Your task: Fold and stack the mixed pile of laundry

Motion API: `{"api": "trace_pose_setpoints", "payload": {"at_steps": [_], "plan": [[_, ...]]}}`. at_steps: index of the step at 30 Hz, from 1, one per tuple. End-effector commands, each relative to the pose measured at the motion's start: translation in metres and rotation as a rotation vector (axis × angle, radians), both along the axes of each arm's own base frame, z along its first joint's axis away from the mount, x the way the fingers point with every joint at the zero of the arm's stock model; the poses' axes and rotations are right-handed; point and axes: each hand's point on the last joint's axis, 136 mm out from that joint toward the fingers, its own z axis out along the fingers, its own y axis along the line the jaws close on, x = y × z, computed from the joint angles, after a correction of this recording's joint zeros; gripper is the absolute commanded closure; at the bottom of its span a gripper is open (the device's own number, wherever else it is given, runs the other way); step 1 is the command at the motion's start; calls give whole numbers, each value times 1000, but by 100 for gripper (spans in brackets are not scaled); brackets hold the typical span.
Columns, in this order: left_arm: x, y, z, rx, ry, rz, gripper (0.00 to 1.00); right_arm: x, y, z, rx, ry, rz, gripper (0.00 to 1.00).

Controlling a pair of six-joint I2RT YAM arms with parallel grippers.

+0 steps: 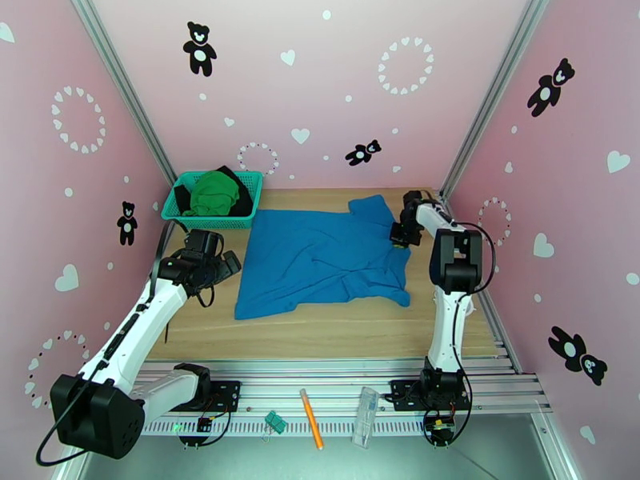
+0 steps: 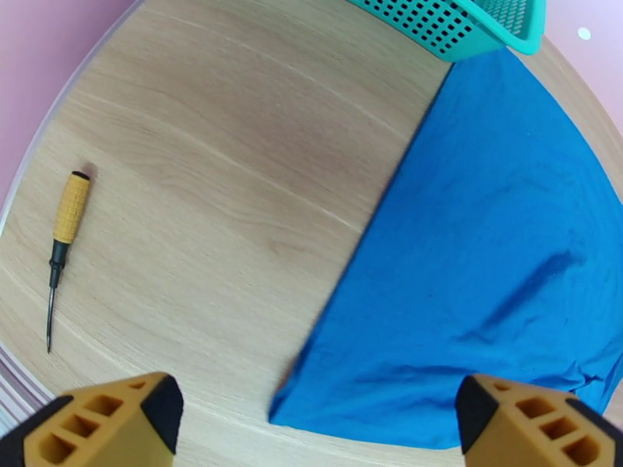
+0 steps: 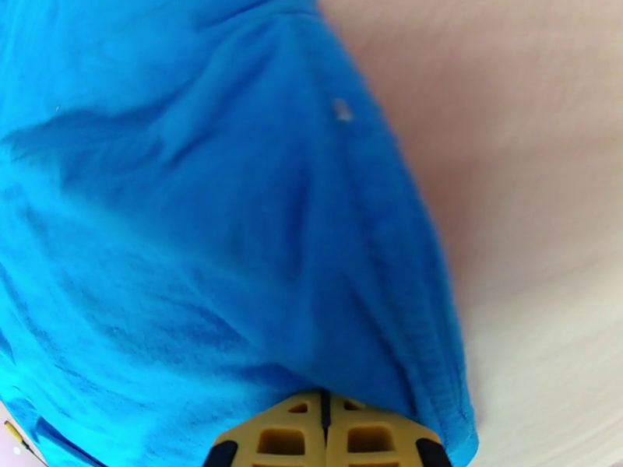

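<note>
Clamped right gripper (image 3: 325,430) pinches the right edge of the medium-blue cloth shirt (image 1: 320,258), spread rumpled mid-table. Bright green garment (image 1: 212,194) and black garment (image 1: 182,198) sit in the teal mesh basket (image 1: 210,223) behind. Bare wooden table (image 1: 320,330) lies nearside. Empty, the left gripper (image 2: 315,406) hovers spread wide by the shirt's left edge.

White-and-black twin arms!
Left arm (image 1: 136,338) and right arm (image 1: 450,314) wear white shells, black joint housings, looping black cables; left end effector (image 2: 319,410) and right end effector (image 3: 327,433) show yellow ribbed fingers, black-tipped.
</note>
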Motion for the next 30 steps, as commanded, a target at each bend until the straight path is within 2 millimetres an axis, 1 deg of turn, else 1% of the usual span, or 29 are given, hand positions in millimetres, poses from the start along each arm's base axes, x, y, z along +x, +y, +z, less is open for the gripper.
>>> {"api": "trace_pose_setpoints", "payload": {"at_steps": [1,4,6,7,10,11,12,13,14,16,17,18,19,20,22,25,27,30], "plan": [[-2,-6,-12,-12,36,-26,1,-1,-13,-33,-51,100,30,100],[3,-6,-17,-10,46,-27,2,12,-14,-22,-58,61,53,100],[6,-7,-20,-9,51,-27,1,10,-8,-3,-32,31,74,98],[8,-8,-21,-10,51,-26,2,8,-5,8,-21,9,83,94],[15,-12,-29,-21,60,-29,5,-13,10,46,6,-72,108,77],[19,-15,-33,-28,64,-35,8,-23,15,58,13,-95,118,71],[25,-19,-36,-33,68,-43,14,-35,20,68,14,-111,128,68],[30,-24,-38,-34,72,-55,19,-45,23,74,12,-124,131,65],[38,-30,-42,-34,81,-72,27,-56,29,77,15,-128,136,65],[54,-48,-46,-25,94,-123,45,-74,36,77,27,-134,131,65],[64,-60,-48,-19,98,-156,55,-83,41,73,43,-128,126,68],[74,-74,-50,-12,103,-191,63,-91,46,68,60,-120,121,70],[81,-85,-53,-5,109,-222,68,-96,50,63,70,-116,116,72],[92,-99,-52,5,104,-250,73,-101,55,56,79,-107,114,73],[110,-119,-56,30,101,-286,78,-109,62,43,86,-84,111,75],[132,-138,-71,54,125,-309,78,-119,70,30,96,-49,108,79],[146,-144,-85,69,150,-312,78,-127,78,27,100,-42,121,78],[163,-146,-113,122,215,-312,79,-143,90,28,86,-38,153,71]]}}
